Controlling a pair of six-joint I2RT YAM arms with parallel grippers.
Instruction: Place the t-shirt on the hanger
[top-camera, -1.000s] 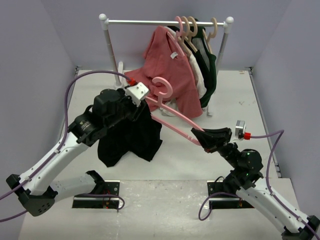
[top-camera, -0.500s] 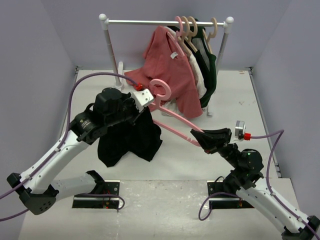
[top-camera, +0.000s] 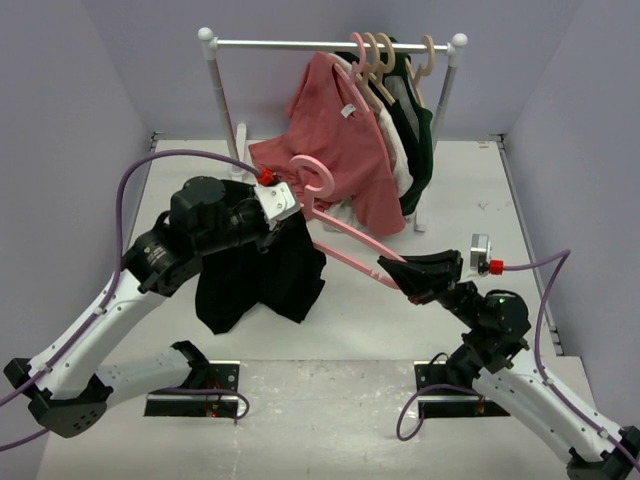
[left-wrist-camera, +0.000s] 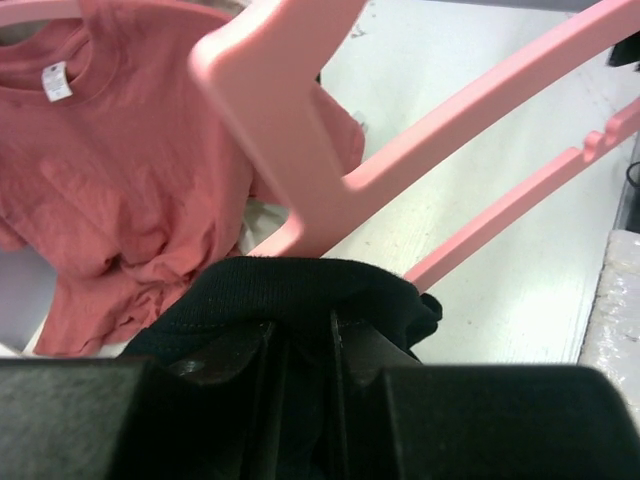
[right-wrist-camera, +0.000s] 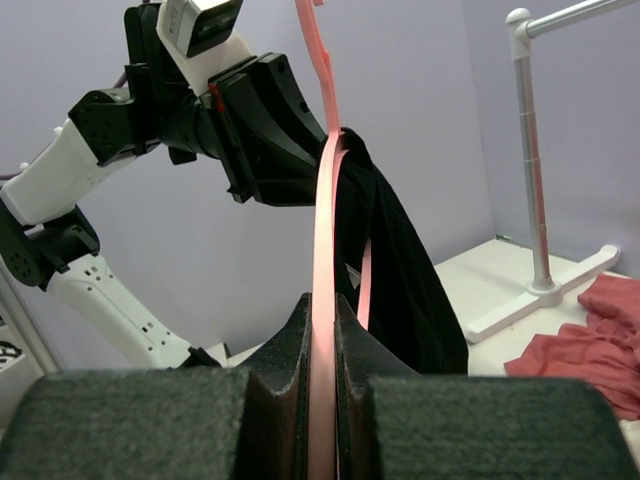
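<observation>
Gripping t-shirt (left-wrist-camera: 290, 285), left gripper (left-wrist-camera: 300, 342), tips buried in cloth; right gripper (right-wrist-camera: 322, 335) clamped on hanger (right-wrist-camera: 324, 210).

On the left gripper (left-wrist-camera: 300, 350) we cannot see the fingertips: t-shirt (left-wrist-camera: 300, 290) folds bunched between the jaws hide them; above, the hanger (left-wrist-camera: 290, 130) runs off-frame.

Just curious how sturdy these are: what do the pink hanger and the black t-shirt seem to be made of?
The hanger looks like moulded plastic: even bright pink, smooth, faint sheen, crisp flat edges. The t-shirt looks like soft knit cloth, perhaps cotton, matte black: it droops in limp folds, with a stitched seam in the left wrist view.
</observation>
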